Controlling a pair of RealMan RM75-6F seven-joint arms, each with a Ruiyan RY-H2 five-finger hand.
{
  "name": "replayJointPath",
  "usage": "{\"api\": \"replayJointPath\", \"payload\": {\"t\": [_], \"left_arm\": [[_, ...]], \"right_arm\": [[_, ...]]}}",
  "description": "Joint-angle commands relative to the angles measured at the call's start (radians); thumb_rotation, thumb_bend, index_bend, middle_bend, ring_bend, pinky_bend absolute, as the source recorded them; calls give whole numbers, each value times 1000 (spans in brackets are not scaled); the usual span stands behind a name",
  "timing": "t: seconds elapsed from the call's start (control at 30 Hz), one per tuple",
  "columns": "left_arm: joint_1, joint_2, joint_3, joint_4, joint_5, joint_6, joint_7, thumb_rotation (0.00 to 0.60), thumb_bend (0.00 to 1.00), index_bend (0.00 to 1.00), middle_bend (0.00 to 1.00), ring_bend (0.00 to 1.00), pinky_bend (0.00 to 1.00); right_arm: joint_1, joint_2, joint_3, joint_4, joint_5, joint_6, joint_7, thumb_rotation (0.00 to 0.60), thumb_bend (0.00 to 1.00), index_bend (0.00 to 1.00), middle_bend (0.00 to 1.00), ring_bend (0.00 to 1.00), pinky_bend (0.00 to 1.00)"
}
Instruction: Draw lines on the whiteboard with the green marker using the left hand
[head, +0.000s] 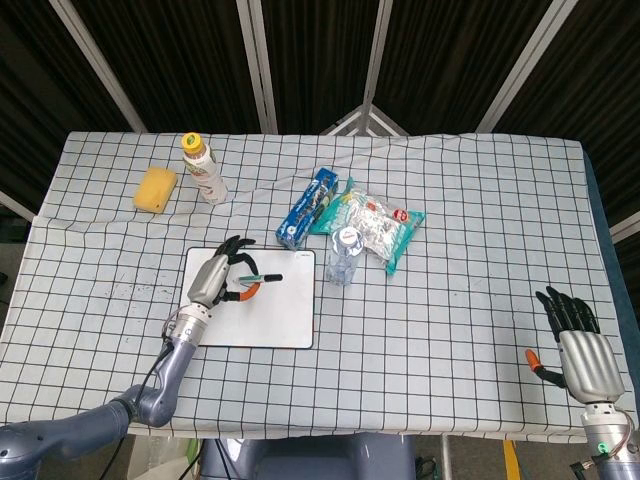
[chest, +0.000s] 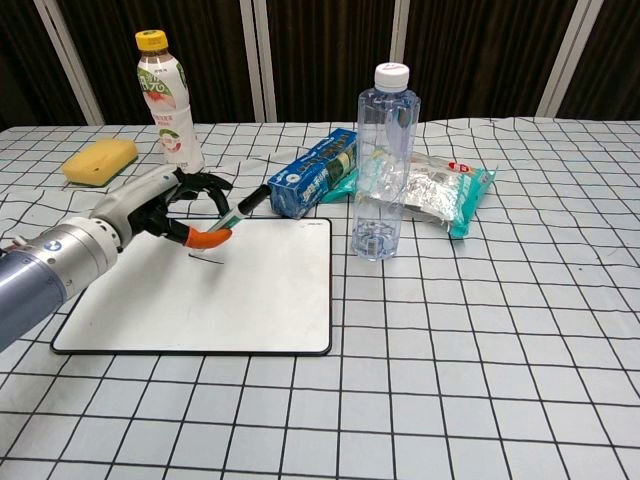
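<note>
Left hand (chest: 150, 205): your fingers pinch the green marker (chest: 238, 208) over the whiteboard (chest: 270, 290).
Right hand (head: 580, 350): yours hovers over the counter (head: 480, 200), fingers apart, holding nothing.

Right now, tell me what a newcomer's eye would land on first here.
The left hand grips the green marker over the whiteboard, where a short dark stroke shows. Just right of the board stands a tall clear water bottle, with a blue box behind.
</note>
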Motion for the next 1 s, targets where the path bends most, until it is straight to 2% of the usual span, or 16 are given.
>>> {"api": "replayJointPath", "payload": {"t": [0.03, 0.2, 0.4, 0.7, 0.83, 1.0], "left_arm": [[1, 20, -2, 45, 10, 6, -28, 600, 524, 703, 142, 0, 51], [8, 55, -29, 40, 15, 43, -78, 600, 524, 703, 142, 0, 52], [17, 107, -51, -57, 38, 103, -116, 600, 524, 703, 142, 0, 51], [37, 103, 19, -188, 20, 62, -36, 600, 521, 703, 141, 0, 51], [38, 78, 44, -209, 15, 50, 4, 600, 520, 703, 141, 0, 51], [34, 44, 51, -219, 8, 48, 31, 600, 520, 703, 141, 0, 51]], "right_arm": [[1, 0, 1, -2, 2, -2, -2, 600, 351, 0, 0, 0, 0], [0, 0, 0, -4, -1, 1, -4, 600, 351, 0, 0, 0, 0], [-1, 0, -4, -4, -9, 4, -6, 600, 350, 0, 0, 0, 0], [-1, 1, -6, -2, -11, 2, -7, 600, 351, 0, 0, 0, 0], [-1, 3, -5, -2, -8, 1, -5, 600, 351, 0, 0, 0, 0], [-1, 5, -4, -1, -9, 1, -1, 600, 351, 0, 0, 0, 0]]}}
